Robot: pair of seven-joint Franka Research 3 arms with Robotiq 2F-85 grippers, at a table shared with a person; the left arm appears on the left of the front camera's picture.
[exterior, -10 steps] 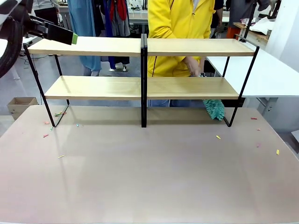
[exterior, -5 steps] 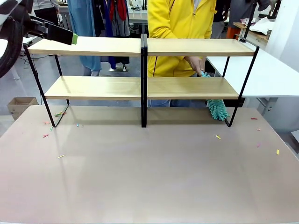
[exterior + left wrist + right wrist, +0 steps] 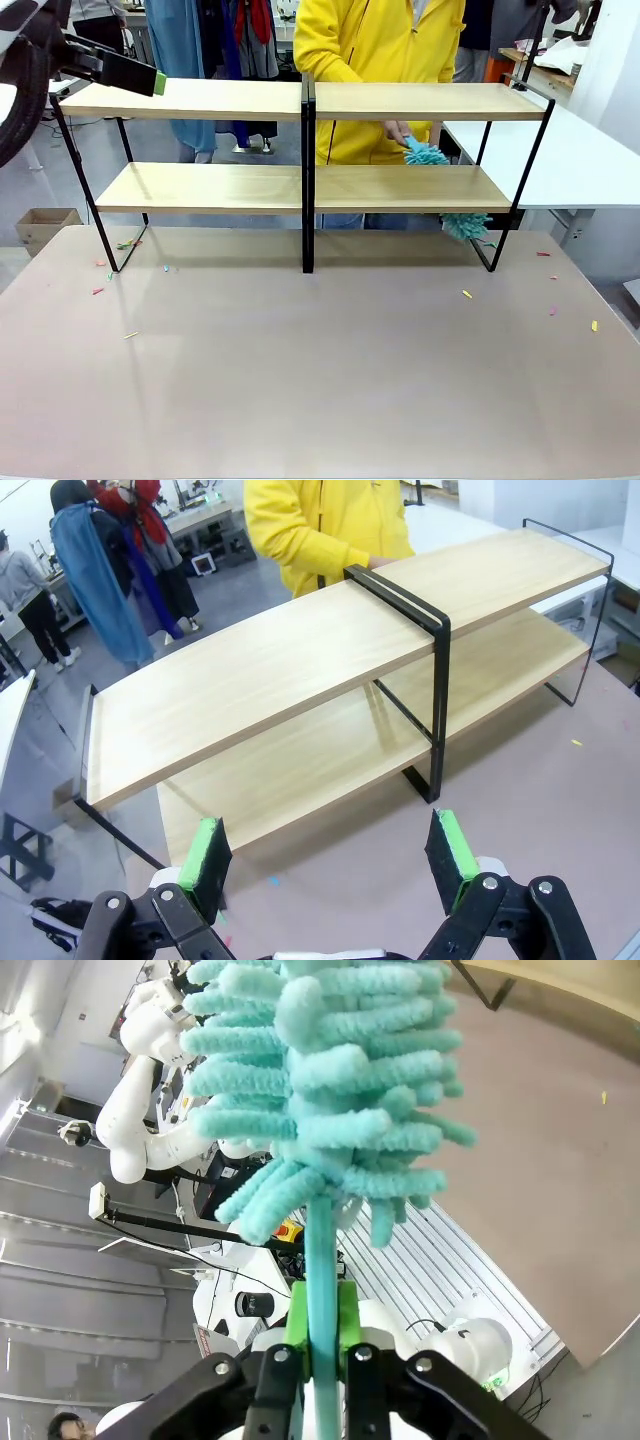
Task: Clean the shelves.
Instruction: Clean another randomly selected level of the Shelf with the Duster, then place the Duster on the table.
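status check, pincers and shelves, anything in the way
Left pincer open, hovering off the shelves' end. Right pincer shut on teal duster. Person's hand works another teal duster at lower board.

the pale surface (image 3: 320,370) carries the shelves (image 3: 300,185), whose black frame stands at its far edge, and small coloured scraps (image 3: 467,294) lie scattered on both sides.

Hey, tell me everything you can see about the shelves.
The shelves are a wide two-tier rack: two long light wooden boards on a thin black metal frame with a central black post. The rack stands upright at the far side of the table, and both boards are bare. From behind, a person's hand holds a teal duster just over the lower board's right half.
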